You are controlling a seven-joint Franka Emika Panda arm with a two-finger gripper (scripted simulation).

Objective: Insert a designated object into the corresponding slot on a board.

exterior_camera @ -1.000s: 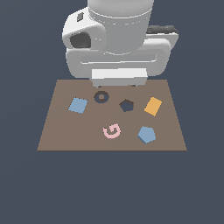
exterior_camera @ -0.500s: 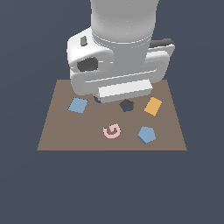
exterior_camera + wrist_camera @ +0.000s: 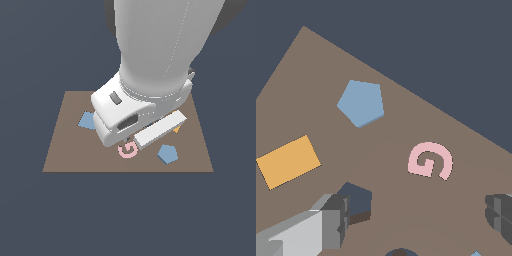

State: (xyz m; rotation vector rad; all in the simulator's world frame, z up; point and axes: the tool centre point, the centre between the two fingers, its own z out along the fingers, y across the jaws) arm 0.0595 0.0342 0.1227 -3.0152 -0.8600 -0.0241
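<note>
**Arm low over the board, blue pentagon lying free**

You have the arm hunched low over the brown board (image 3: 60, 150), and in the exterior view its white body hides most of the middle of the panel. The blue pentagon (image 3: 167, 154) lies flat on the board near the front edge, toward the exterior view's right, untouched and apart from the arm. The pink letter G (image 3: 127, 149) sits beside it on the exterior view's left, partly under the arm's housing. A blue square (image 3: 86, 120) peeks out further to the exterior view's left, and only a sliver of the orange block (image 3: 177, 130) shows behind the arm.

From your wrist view, the gripper (image 3: 418, 215) is spread wide, with nothing between its two fingers (image 3: 335, 220). The dark pentagon slot (image 3: 358, 200) lies just beside one finger, partly covered by it. The blue pentagon (image 3: 361, 102) is well clear of the fingers, further out on the board, with the orange block (image 3: 288, 161) near it and the pink G (image 3: 430, 159) between the pentagon and the other finger. A dark round recess (image 3: 400, 252) is cut off at the picture's edge.
</note>
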